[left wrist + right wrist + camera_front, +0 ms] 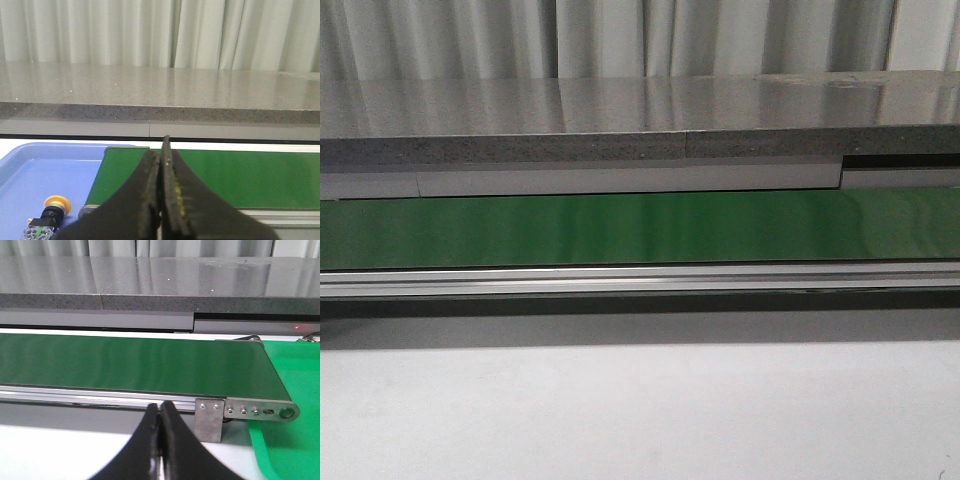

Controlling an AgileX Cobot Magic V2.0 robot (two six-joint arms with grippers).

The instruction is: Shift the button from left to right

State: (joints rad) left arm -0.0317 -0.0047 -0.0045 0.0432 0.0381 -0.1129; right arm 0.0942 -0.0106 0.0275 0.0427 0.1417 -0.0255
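Observation:
The button (50, 214), yellow mushroom cap on a black body, lies on its side in a blue tray (30, 170), seen only in the left wrist view. My left gripper (161, 155) is shut and empty, raised in front of the green belt's left end, well to the right of the button. In the right wrist view my right gripper (161, 407) is shut with nothing between its fingers, hovering over the white table near the belt's right end. Neither gripper nor the button shows in the front view.
A green conveyor belt (640, 228) with an aluminium rail (640, 280) runs across the table. Behind it stands a grey stone ledge (620, 120) and curtains. A green tray (295, 385) lies past the belt's right end roller bracket (250, 411). White tabletop (640, 410) spreads in front.

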